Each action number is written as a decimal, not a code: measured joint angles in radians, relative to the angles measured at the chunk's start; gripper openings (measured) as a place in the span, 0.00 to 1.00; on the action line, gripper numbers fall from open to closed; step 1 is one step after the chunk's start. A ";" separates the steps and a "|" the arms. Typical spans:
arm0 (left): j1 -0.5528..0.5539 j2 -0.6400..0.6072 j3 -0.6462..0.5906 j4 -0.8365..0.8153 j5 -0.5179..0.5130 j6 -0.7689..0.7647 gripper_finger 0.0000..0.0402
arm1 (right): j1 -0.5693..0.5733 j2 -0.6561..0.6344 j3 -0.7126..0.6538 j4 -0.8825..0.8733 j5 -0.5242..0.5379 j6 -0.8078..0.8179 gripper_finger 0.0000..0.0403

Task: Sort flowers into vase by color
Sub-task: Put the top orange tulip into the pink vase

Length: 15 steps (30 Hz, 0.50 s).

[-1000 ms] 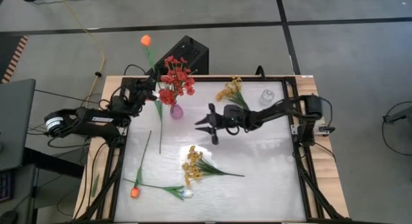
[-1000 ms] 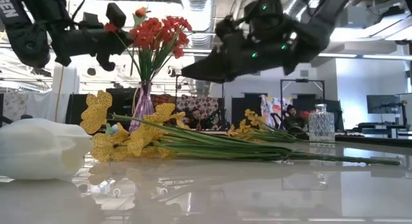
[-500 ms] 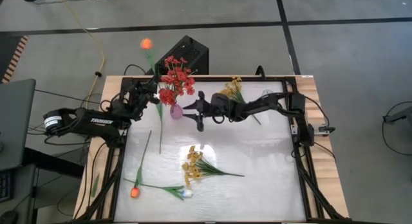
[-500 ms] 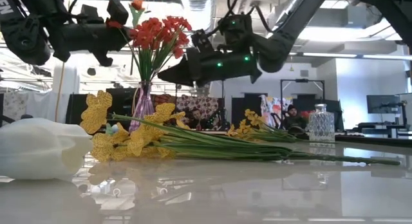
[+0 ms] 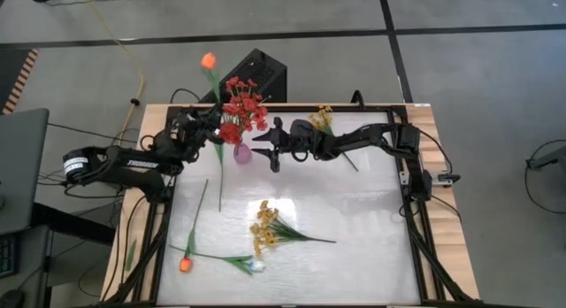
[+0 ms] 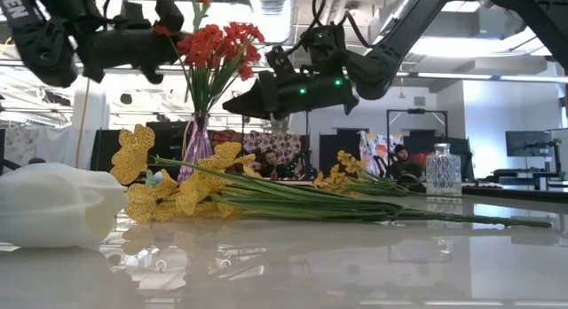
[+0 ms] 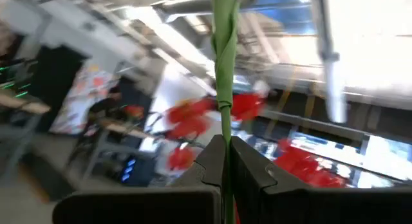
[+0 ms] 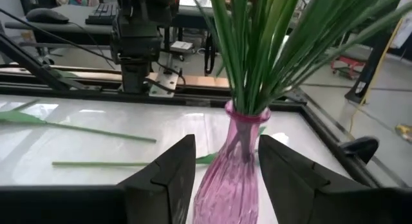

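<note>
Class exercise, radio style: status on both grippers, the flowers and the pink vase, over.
Left gripper shut on orange tulip stem, held by red flowers. Right gripper open, fingers just short of pink vase. Yellow sprays, another tulip on table.

right hand [image 5: 268,149] swung over to pink vase [image 5: 241,153] — fingers spread wider.

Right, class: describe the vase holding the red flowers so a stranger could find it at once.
Start at the white table and go to its far edge, left of centre, between the two arms. There stands the pink glass vase, with the right gripper open just short of it. Unlike the clear glass vase, it is tinted and holds red flowers.
</note>
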 joint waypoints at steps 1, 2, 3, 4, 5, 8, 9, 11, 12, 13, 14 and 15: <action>0.000 0.008 0.015 0.000 0.023 0.013 0.00 | -0.002 0.000 0.001 0.000 0.000 -0.001 0.49; 0.000 0.019 0.027 0.000 0.041 0.024 0.00 | -0.004 0.000 0.002 0.001 -0.001 -0.001 0.49; 0.000 0.031 0.037 0.000 0.052 0.030 0.00 | -0.005 0.000 0.003 0.003 -0.001 -0.002 0.49; 0.000 0.041 0.042 0.000 0.055 0.032 0.00 | -0.006 0.000 0.003 0.007 -0.001 -0.004 0.49; 0.000 0.055 0.046 0.000 0.056 0.032 0.00 | -0.006 0.000 0.003 0.013 -0.001 -0.004 0.49; 0.001 0.078 0.048 -0.001 0.051 0.109 0.00 | -0.007 0.000 0.004 -0.006 -0.001 -0.004 0.49; 0.001 0.071 0.048 -0.002 0.051 0.156 0.00 | -0.007 0.000 0.004 -0.024 -0.001 -0.004 0.49; 0.001 0.043 0.047 -0.001 0.051 0.218 0.00 | -0.009 -0.004 0.004 -0.078 -0.003 -0.004 0.49; 0.001 0.025 0.047 -0.002 0.055 0.231 0.00 | -0.010 -0.008 0.004 -0.103 -0.009 -0.004 0.49; 0.001 0.007 0.047 -0.002 0.070 0.245 0.00 | -0.010 -0.014 0.004 -0.132 -0.022 -0.004 0.49; 0.001 -0.012 0.047 -0.001 0.083 0.258 0.00 | -0.012 -0.021 0.004 -0.160 -0.038 -0.004 0.49; 0.001 -0.034 0.047 -0.006 0.093 0.268 0.00 | -0.012 -0.026 0.004 -0.182 -0.054 -0.004 0.49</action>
